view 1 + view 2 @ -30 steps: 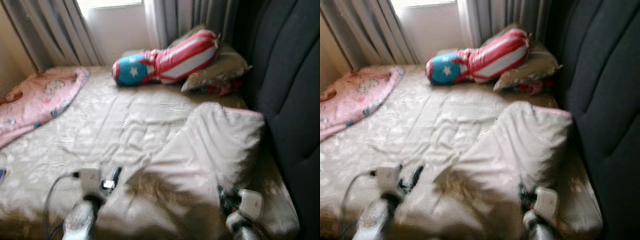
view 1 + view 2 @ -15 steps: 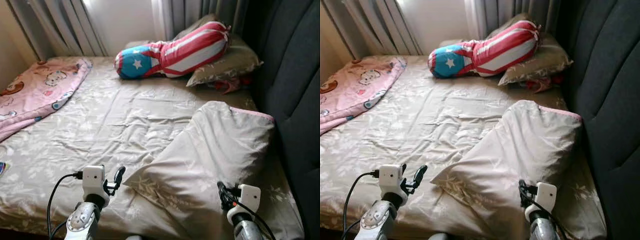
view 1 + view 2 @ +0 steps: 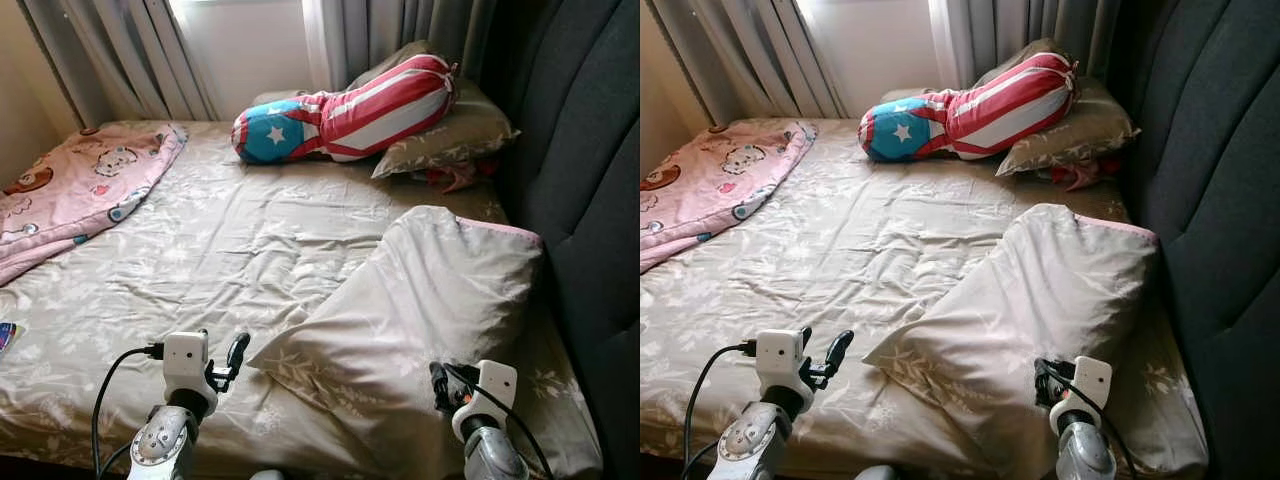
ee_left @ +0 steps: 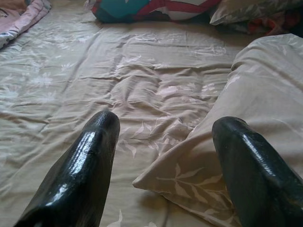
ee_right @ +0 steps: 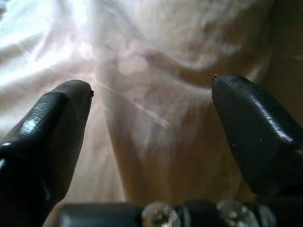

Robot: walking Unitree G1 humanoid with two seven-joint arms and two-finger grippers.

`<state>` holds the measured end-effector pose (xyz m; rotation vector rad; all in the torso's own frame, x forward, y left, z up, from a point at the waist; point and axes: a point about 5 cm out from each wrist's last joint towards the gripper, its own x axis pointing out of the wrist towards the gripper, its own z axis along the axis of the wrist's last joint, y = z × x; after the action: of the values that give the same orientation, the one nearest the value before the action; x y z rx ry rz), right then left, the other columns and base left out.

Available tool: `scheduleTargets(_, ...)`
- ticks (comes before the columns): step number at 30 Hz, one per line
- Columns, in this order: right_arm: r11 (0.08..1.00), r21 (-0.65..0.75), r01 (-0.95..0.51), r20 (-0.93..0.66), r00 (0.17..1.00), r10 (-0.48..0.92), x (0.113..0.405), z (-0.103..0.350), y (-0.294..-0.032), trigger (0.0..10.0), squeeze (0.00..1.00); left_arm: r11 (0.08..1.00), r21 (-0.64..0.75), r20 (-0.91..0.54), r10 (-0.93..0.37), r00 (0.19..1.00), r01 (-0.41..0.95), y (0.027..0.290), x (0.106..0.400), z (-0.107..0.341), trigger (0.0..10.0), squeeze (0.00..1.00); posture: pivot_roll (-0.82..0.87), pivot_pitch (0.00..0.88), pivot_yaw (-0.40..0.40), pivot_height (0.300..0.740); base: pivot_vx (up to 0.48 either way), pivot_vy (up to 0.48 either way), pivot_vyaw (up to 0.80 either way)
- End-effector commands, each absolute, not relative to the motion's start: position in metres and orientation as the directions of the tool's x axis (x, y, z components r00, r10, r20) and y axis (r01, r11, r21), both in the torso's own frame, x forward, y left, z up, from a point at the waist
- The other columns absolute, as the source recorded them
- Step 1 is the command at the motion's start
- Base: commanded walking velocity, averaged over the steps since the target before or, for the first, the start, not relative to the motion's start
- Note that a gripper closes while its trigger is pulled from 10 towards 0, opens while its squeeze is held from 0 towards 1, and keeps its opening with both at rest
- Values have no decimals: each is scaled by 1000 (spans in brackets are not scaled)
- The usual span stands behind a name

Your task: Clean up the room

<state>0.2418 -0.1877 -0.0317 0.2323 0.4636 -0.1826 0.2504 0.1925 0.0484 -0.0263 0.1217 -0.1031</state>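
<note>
Beige leaf-print pillow (image 3: 430,300) lying askew at the bed's (image 3: 200,250) headboard edge, long axis running diagonally toward the near edge, left tool (image 4: 161,156) wide open facing its corner, right tool (image 5: 151,127) spread wide over it

Place: a bedroom in a home.
Bed (image 3: 200,260): takes up most of the view, covered by a beige sheet with a pale leaf print, rumpled.
Headboard (image 3: 590,180): dark padded panels rising along the robot's right side of the bed.
Pillows: a beige pillow (image 3: 430,290) lying near the headboard, another beige pillow (image 3: 450,135) at the far end.
Bolster (image 3: 340,110): red-and-white stripes with a blue starred end, leaning on the far pillow.
Blanket (image 3: 70,195): pink, cartoon print, at the robot's left.
Curtains (image 3: 120,50): grey, flanking a bright window (image 3: 250,40).
</note>
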Motion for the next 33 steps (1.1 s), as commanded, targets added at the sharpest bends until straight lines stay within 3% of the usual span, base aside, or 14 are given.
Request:
scheduleTargets(1, 957, 176, 232, -490, 864, -120, 242, -34, -187, 10000, 1000, 995, -27, -123, -102, 987, 99, 196, 250, 50, 10000, 0, -12, 0, 61, 662, 0, 0, 0)
scheduleTargets(20, 952, 218, 216, -635, 772, -30, 227, -54, -178, 10000, 1000, 994, -21, -122, -105, 987, 103, 195, 250, 51, 10000, 0, -1, 0, 63, 662, 0, 0, 0)
scheduleTargets(21, 952, 216, 217, -645, 764, -28, 226, -55, -178, 10000, 741, 994, -21, -121, -106, 987, 104, 195, 249, 52, 10000, 0, 0, 0, 64, 662, 0, 0, 0)
scheduleTargets(22, 952, 212, 220, -655, 755, -29, 225, -56, -178, 10000, 137, 994, -21, -122, -107, 987, 105, 195, 249, 52, 10000, 0, 0, 0, 65, 662, 0, 0, 0)
scheduleTargets(23, 952, 209, 222, -660, 751, -30, 224, -57, -178, 10000, 0, 994, -21, -122, -107, 987, 106, 195, 249, 52, 10000, 0, 0, 0, 65, 662, 0, 0, 0)
scheduleTargets(33, 944, 198, 266, -686, 725, -61, 225, -58, -182, 10000, 0, 993, -17, -119, -117, 986, 115, 194, 248, 54, 10000, 0, 28, 11, 72, 662, 0, 0, 0)
